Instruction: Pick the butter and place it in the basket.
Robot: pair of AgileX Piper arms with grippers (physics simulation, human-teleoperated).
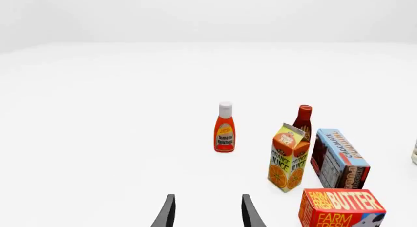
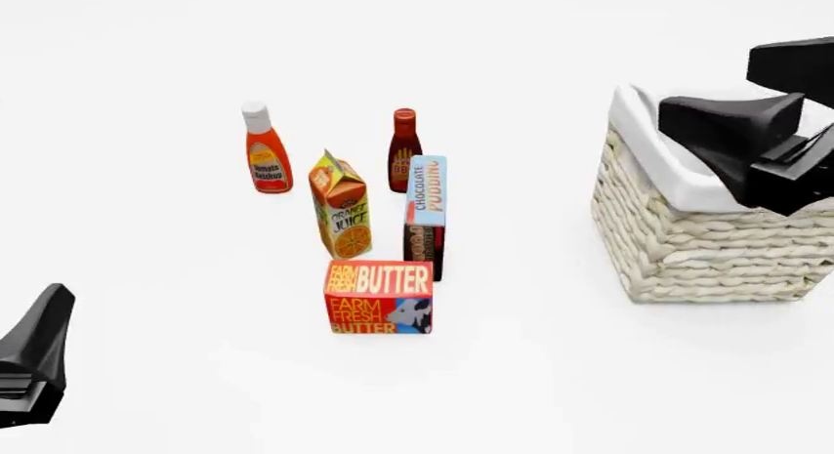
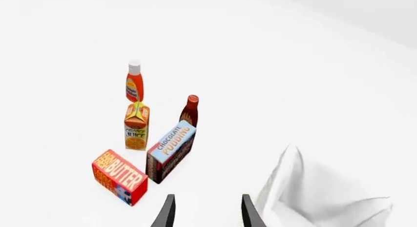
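Note:
The butter (image 2: 378,297) is a red-orange box lying on the table in front of the other groceries; it also shows as butter (image 1: 341,208) and butter (image 3: 119,176). The basket (image 2: 704,229), cream wicker with white lining, stands at the right, and its cloth rim (image 3: 306,188) shows in the right wrist view. My left gripper (image 2: 33,361) hangs low at the left, far from the butter, its fingers (image 1: 207,211) apart and empty. My right gripper (image 2: 743,142) hovers over the basket, its fingers (image 3: 207,211) apart and empty.
Behind the butter stand an orange juice carton (image 2: 342,205), a chocolate pudding box (image 2: 425,215), a ketchup bottle (image 2: 266,149) and a dark red sauce bottle (image 2: 404,149). A white object edge (image 1: 414,153) shows at the left wrist view's border.

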